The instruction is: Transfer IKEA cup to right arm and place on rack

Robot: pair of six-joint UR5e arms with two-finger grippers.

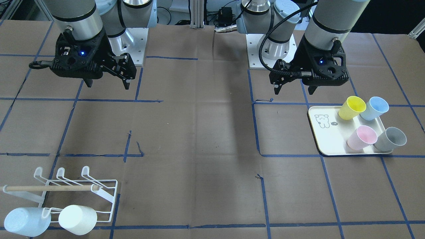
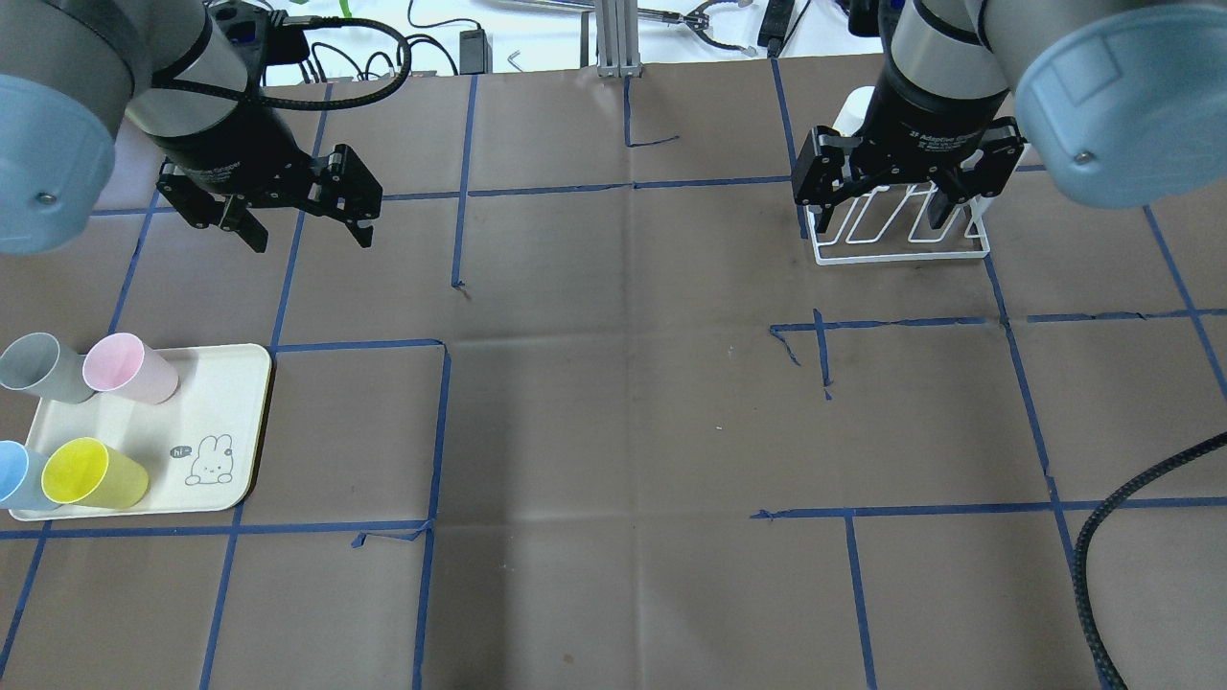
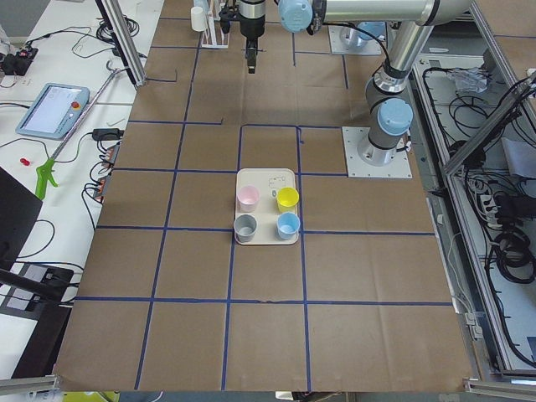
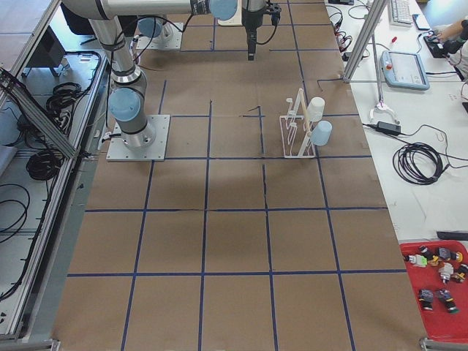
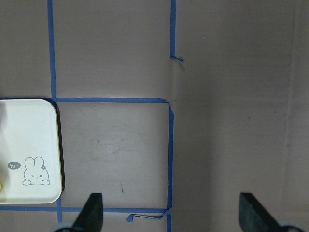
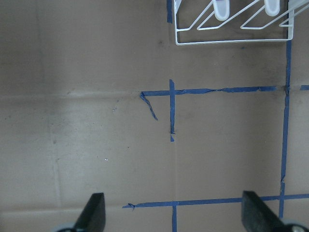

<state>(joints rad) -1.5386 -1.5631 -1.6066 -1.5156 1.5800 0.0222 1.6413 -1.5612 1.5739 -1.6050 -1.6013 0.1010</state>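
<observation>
Four cups stand on a cream tray (image 1: 327,136): yellow (image 1: 351,108), blue (image 1: 374,108), pink (image 1: 362,137) and grey (image 1: 391,139). They also show in the overhead view: yellow (image 2: 94,472), pink (image 2: 129,367), grey (image 2: 38,367). My left gripper (image 1: 295,89) (image 2: 311,240) hangs open and empty above the table, beyond the tray. My right gripper (image 1: 108,85) (image 2: 882,222) is open and empty, high above the table near the white wire rack (image 1: 49,188) (image 2: 901,256). The rack carries a pale blue cup (image 1: 25,221) and a white cup (image 1: 78,219).
The table is covered in brown paper with blue tape lines. The tray's corner shows in the left wrist view (image 5: 29,140), and the rack's edge in the right wrist view (image 6: 231,42). A black cable (image 2: 1102,537) hangs at the near right.
</observation>
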